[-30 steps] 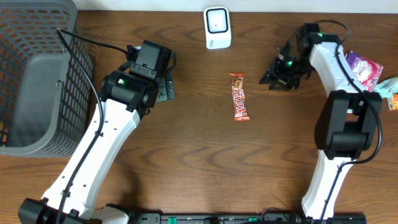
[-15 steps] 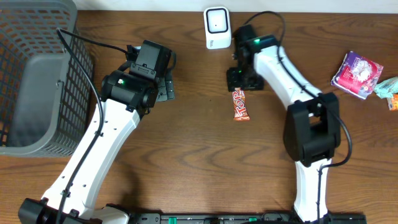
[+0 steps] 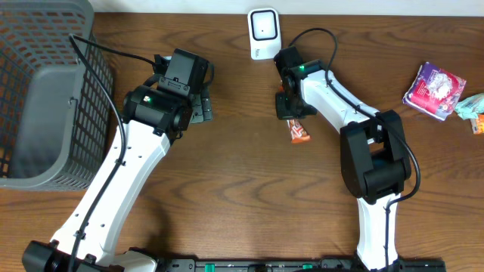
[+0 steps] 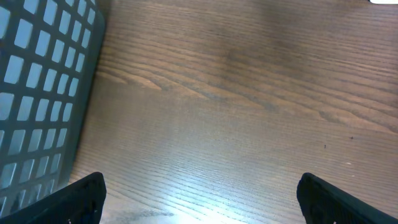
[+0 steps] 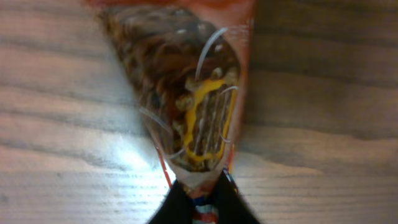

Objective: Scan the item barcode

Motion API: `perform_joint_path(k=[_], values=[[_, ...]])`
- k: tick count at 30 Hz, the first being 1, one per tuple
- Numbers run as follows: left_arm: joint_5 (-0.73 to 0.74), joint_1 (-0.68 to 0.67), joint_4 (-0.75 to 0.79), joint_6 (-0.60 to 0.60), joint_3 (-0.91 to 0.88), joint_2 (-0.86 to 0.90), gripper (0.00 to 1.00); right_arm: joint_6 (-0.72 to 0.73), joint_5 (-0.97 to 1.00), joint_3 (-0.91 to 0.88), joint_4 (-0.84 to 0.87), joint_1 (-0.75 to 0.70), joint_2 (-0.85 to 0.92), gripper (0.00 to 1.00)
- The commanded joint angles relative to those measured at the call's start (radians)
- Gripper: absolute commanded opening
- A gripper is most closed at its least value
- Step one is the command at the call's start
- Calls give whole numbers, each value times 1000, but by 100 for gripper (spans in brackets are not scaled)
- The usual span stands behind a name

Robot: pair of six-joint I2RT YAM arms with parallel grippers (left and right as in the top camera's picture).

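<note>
"The right gripper (image 5: 198,200) is pinched shut on the middle of the candy bar (image 5: 186,93), which lies on the worktop (image 3: 227,174) at five o'clock from the scanner (image 3: 264,32)."

"Mid-bar hold. Once lifted, the wrapper could slip out or swing and hide its barcode. The left gripper (image 4: 202,199) hangs wide, empty."

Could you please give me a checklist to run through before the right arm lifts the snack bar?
1. Right end effector shut on the middle of the orange foil-wrapped snack bar: ok.
2. Grip deep enough, with the wrapper's middle pinched: ok.
3. Barcode side identified: cannot tell, no barcode shows.
4. White box-shaped barcode scanner unobstructed: ok.
5. Left end effector open and apart from the bar: ok.
</note>
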Motion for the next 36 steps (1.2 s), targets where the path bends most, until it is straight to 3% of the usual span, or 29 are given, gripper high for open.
perform_joint_path(k=[1,9,13,24,36], values=[[-2,3,-3,-2,12,0,98,6,-13,32,10,0,2,1],[-2,3,-3,-2,12,0,98,-2,-16,314,0,-2,2,1],[-3,3,-3,-2,12,0,98,-2,-17,405,103,-1,2,1],[-3,3,-3,-2,12,0,98,-1,108,405,499,20,91,1],[-3,3,-3,-2,12,0,98,11,148,408,495,8,90,1]])
